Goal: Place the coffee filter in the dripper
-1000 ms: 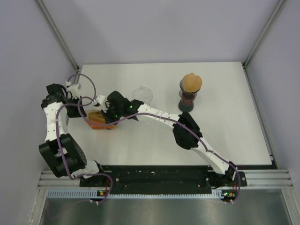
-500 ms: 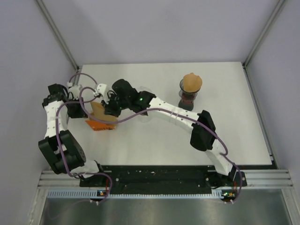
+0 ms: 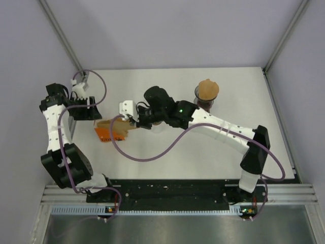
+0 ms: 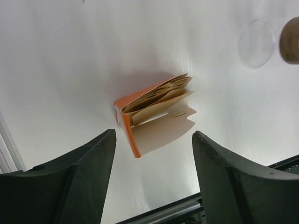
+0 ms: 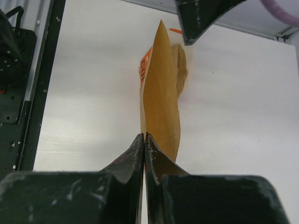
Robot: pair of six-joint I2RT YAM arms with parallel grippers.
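The right gripper [image 5: 143,140] had its fingers closed on one coffee filter [image 5: 161,93], held edge-on over the orange filter box [image 4: 122,112] (well apart from the dripper [image 3: 206,91]). The left gripper [image 4: 153,135] hovered, fingers spread wide.

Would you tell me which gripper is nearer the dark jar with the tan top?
Right. The right gripper, pinching a brown paper filter, is left of the tan-topped dark jar; the left gripper hangs farther left, past the orange filter box.

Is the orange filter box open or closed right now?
Open. The left wrist view shows the orange box gaping at one end, with paper filters fanning out.
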